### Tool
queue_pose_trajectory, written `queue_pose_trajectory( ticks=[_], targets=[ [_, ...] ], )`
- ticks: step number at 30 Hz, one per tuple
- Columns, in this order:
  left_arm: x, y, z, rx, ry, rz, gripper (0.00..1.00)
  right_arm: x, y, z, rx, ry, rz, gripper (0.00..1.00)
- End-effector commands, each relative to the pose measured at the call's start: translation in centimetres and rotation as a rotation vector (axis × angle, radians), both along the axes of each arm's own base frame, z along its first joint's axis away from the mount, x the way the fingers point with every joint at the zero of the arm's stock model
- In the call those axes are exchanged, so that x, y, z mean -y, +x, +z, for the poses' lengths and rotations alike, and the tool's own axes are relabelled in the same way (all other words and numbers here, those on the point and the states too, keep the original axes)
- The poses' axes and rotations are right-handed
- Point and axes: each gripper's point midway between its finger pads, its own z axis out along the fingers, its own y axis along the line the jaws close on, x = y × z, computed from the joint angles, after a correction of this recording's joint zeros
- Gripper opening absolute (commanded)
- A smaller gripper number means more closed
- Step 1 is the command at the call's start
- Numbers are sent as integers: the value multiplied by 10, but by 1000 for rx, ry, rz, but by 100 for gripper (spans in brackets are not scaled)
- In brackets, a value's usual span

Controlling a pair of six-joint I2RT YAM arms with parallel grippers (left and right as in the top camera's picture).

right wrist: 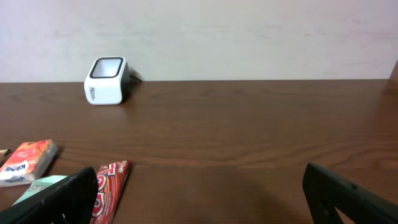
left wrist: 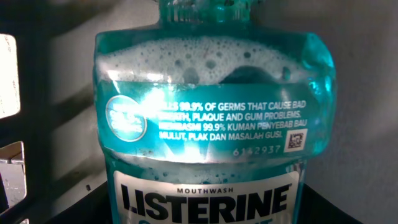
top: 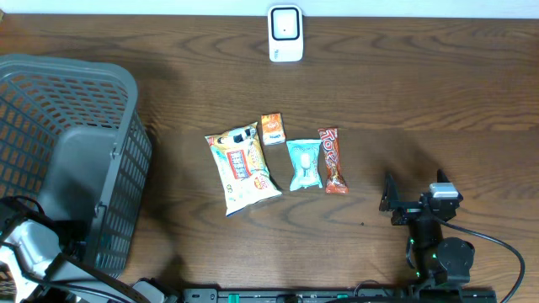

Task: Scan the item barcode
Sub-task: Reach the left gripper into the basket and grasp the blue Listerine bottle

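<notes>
Closest, in left wrist view: teal mouthwash bottle (left wrist: pixel 211 118) filling the frame, neck cropped at top, white label cropped at bottom. Small square code (left wrist: pixel 296 140) at right end of the teal band, too fine to read. Dark slotted wall of the grey basket (top: pixel 126 84) along the left edge, placing the bottle inside it. Bottle hidden in the overhead view. Left gripper fingers touching the bottle, but cannot tell whether released or clamped. Left arm (top: pixel 25 248) cut by the overhead corner. Right gripper (right wrist: pixel 199 174) spread wide and grasping nothing, fingers (right wrist: pixel 62 199) cropped at bottom edge. Beyond, mid-table: chip bag (top: pixel 242 168), orange packet (top: pixel 271 129), pale teal packet (top: pixel 304 164), red bar (top: pixel 332 160). Farthest, by the wall: white scanner (top: pixel 285 34), well apart from the basket.
</notes>
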Motion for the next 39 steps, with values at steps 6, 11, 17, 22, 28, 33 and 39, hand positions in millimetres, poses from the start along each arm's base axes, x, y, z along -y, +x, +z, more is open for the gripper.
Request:
queue_pose_trajectory(
  ticks=[6, 11, 17, 22, 28, 33, 39],
  targets=[
    [16, 14, 2, 84, -106, -16, 49, -1, 0, -1, 0, -5, 3, 99],
    [2, 32, 37, 181, -26, -32, 49, -1, 0, -1, 0, -5, 3, 99],
    [-9, 45, 87, 290, 102, -52, 49, -1, 0, -1, 0, -5, 3, 99],
    [-5, 74, 148, 523, 175, -95, 49, -1, 0, -1, 0, -5, 3, 99],
    [13, 125, 271, 993, 281, -257, 49, -1, 0, -1, 0, -5, 3, 99],
    [62, 147, 371, 1337, 338, -452, 49, -1, 0, -1, 0, -5, 3, 99],
    [155, 163, 414, 1507, 288, -723, 49, -1, 0, -1, 0, -5, 3, 99]
  ],
)
